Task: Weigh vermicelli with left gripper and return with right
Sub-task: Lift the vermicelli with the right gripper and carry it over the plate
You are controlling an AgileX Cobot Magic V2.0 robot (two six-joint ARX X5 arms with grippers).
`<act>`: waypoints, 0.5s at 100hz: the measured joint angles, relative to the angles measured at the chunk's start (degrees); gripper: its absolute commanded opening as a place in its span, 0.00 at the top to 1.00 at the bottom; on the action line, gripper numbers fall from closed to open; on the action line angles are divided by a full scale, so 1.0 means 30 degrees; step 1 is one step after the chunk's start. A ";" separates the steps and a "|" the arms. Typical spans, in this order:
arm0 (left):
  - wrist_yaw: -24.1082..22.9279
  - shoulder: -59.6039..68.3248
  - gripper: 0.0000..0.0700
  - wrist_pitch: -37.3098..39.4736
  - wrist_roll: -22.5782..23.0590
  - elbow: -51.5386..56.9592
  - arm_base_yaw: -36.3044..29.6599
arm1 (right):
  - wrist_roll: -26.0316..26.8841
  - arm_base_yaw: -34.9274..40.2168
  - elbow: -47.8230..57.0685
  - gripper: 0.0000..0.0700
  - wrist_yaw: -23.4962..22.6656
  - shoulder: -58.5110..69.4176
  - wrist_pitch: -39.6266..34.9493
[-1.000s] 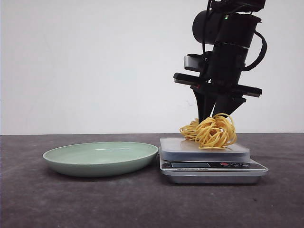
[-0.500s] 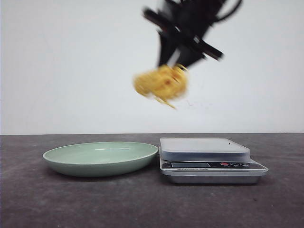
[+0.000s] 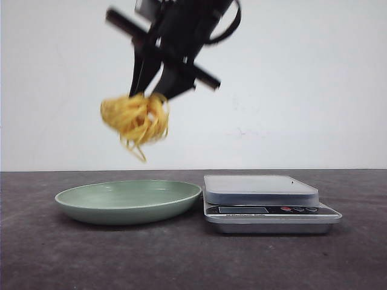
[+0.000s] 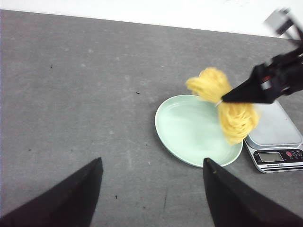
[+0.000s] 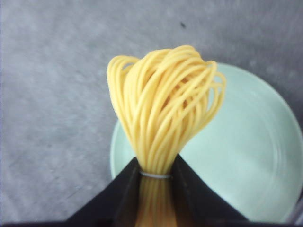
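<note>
My right gripper [image 3: 149, 95] is shut on the vermicelli [image 3: 134, 119], a nest of yellow-orange strands, and holds it in the air above the pale green plate [image 3: 175, 202]. In the right wrist view the strands [image 5: 165, 118] are pinched between the jaws [image 5: 156, 171] over the plate [image 5: 255, 156]. The left wrist view shows the vermicelli [image 4: 229, 106] over the plate [image 4: 184, 132]. My left gripper [image 4: 151, 165] is open and empty, over bare table beside the plate. The scale [image 3: 266, 202] stands empty to the right of the plate.
The dark grey table [image 3: 72, 254] runs to a white wall behind. Plate and scale stand side by side, almost touching. The scale also shows in the left wrist view [image 4: 277, 142].
My right gripper lifted the vermicelli off the scale and carried it up and to the left, from above the scale to above the plate.
</note>
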 measured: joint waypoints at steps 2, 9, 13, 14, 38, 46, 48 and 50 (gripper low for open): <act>0.0000 0.0000 0.44 0.0000 0.0000 0.0000 0.0000 | 0.0044 0.0000 0.0000 1.00 0.0015 0.0204 0.0015; 0.0000 0.0000 0.44 0.0000 0.0000 0.0000 0.0000 | 0.0117 -0.0007 0.0000 1.00 0.0051 0.0903 0.0087; 0.0000 0.0000 0.44 0.0000 0.0000 0.0000 0.0000 | 0.0117 -0.0022 0.0000 1.00 0.0051 0.1253 0.0153; 0.0000 0.0000 0.44 0.0000 0.0000 0.0000 0.0000 | 0.0117 -0.0044 -0.0007 1.00 0.0066 0.1333 0.0153; 0.0000 0.0000 0.44 -0.0007 0.0000 0.0000 0.0000 | 0.0124 -0.0117 -0.0015 1.00 0.0058 0.2659 0.0933; 0.0000 0.0000 0.44 -0.0015 0.0000 0.0000 0.0000 | 0.0124 -0.0117 -0.0015 0.99 0.0058 0.2769 0.1311; 0.0000 0.0000 0.44 -0.0022 0.0000 0.0000 0.0000 | 0.0124 -0.0117 -0.0015 0.96 0.0058 0.2769 0.1370; 0.0000 0.0007 0.44 -0.0029 0.0000 0.0000 0.0000 | 0.0124 -0.0117 -0.0015 0.90 0.0058 0.2769 0.1435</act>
